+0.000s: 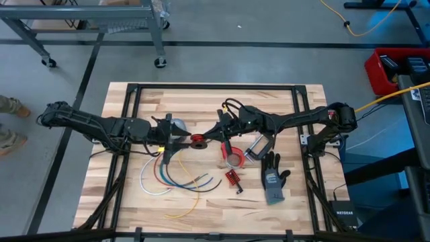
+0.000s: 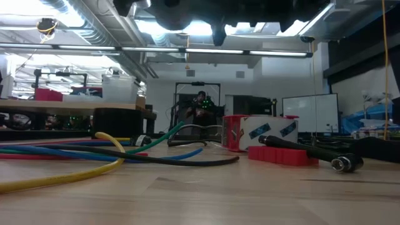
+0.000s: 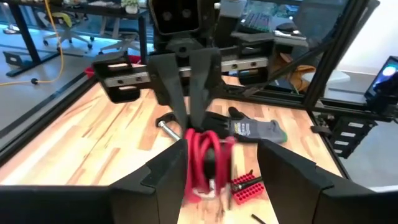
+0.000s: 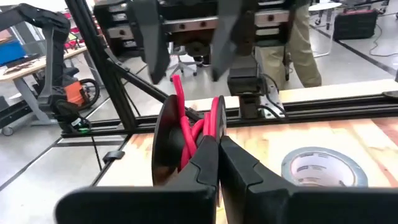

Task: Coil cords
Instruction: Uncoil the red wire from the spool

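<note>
Both grippers meeting over a red coil at mid-table

The right gripper (image 4: 217, 155) is pinching the red cord (image 4: 198, 127), bunched in loops, with fingers nearly together; the left gripper (image 3: 214, 158), partly open, is facing it. Beyond sits the glove (image 1: 273, 178), its label unreadable. A box (image 1: 342, 214) reads "NETGEAR".

- Two dark, near-black jointed arms, built of rounded segments and blocky housings.
- Black cables looped along the links; a bundle arching over the right arm (image 1: 269, 122).
- Small yellow mark by the wrist of the left arm (image 1: 101, 126).
- Matte black, wedge-shaped tapering fingers on the left gripper (image 1: 180, 141) and right gripper (image 1: 213, 136).
</note>
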